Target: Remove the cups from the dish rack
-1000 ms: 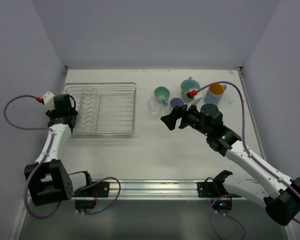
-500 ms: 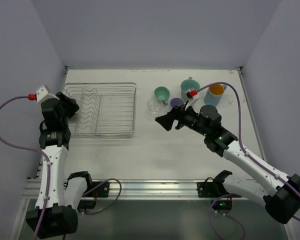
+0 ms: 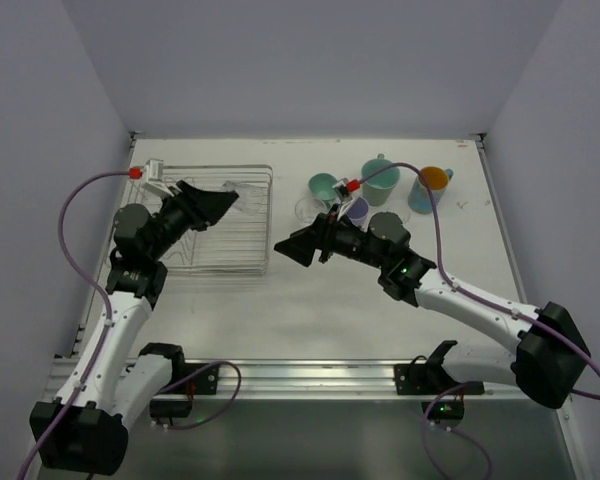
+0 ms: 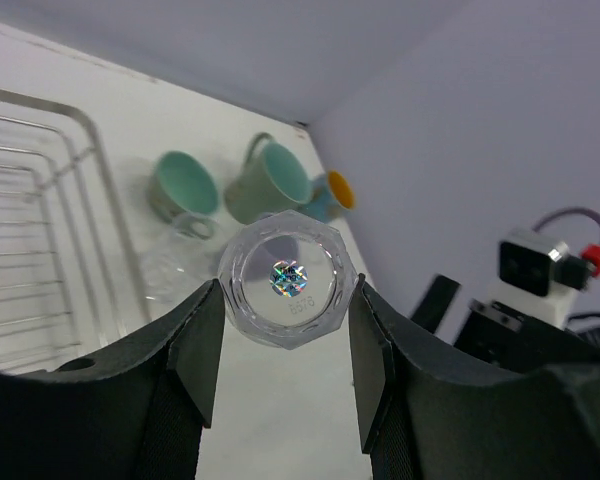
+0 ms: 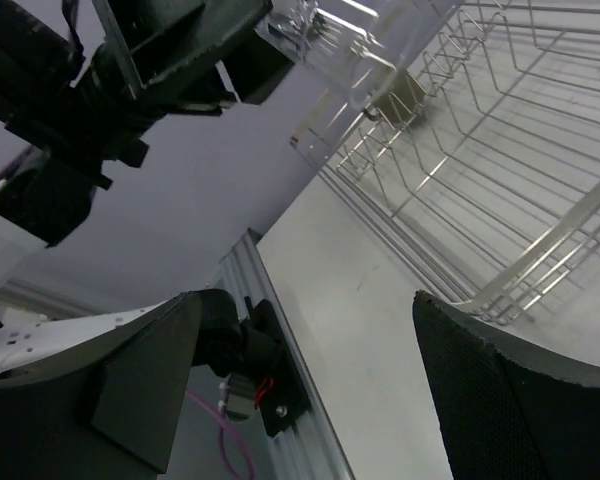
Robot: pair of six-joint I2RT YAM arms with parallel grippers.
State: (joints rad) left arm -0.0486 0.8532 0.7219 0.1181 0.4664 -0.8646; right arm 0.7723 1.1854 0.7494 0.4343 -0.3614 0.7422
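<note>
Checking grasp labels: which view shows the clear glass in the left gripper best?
Left wrist: the clear glass sits mid-frame, base facing the camera, with the left gripper jaws pressed on both sides. Top external shows only a faint glint above the dish rack. Right wrist catches part of it at the top edge.

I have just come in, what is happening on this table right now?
The left gripper is shut on a clear glass, held in the air over the dish rack. The right gripper hangs open above the table beside the rack, pointing toward it. Further right stand two mint-green mugs, a blue mug and a lavender cup.
</note>
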